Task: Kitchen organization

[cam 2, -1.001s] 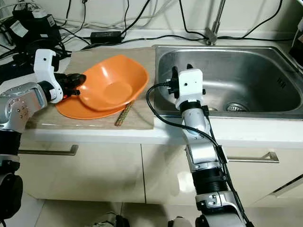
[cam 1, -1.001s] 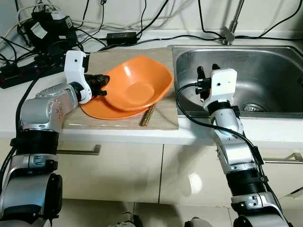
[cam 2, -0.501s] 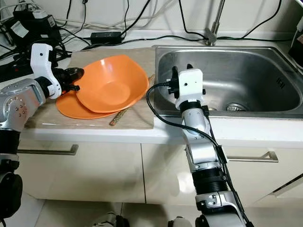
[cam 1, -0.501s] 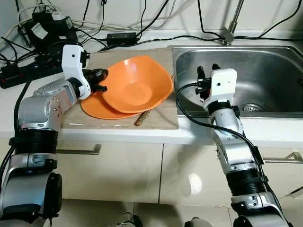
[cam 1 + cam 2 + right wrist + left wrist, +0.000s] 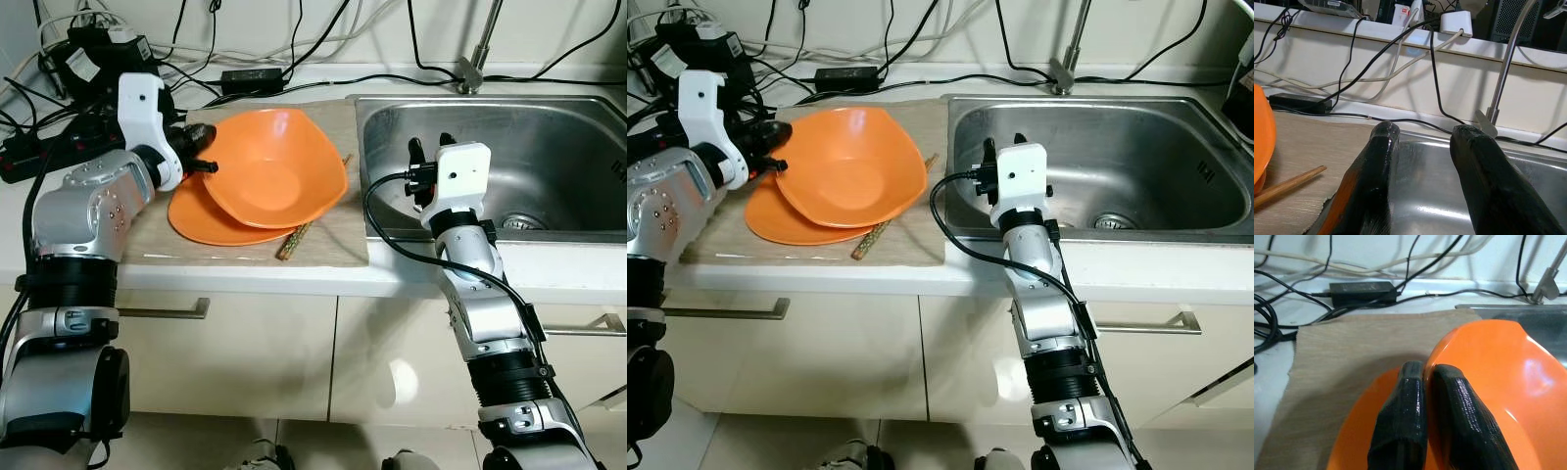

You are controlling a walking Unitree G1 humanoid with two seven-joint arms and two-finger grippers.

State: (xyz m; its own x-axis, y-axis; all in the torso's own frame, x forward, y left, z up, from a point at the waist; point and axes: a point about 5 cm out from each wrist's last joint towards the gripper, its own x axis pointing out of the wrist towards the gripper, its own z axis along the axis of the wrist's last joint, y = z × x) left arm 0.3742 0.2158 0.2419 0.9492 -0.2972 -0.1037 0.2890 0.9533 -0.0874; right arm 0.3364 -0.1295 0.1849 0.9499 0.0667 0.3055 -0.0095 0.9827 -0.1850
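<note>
1. Between the left gripper (image 5: 1422, 377) fingers, pinched by its rim: an orange bowl (image 5: 269, 166), tilted over the orange plate (image 5: 201, 220).
2. Just beyond, seemingly underneath, lie chopsticks (image 5: 294, 238).
3. Right gripper (image 5: 1422, 134) hangs parted above the sink (image 5: 549, 147).

Glossy orange plastic bowl (image 5: 277, 176), brushed steel sink (image 5: 558, 157), matt woven mat (image 5: 338, 240).

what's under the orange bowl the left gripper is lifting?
Under the orange bowl, pinched at its rim by the left gripper, lie an orange plate and chopsticks on the mat. The rest of both is covered.
</note>
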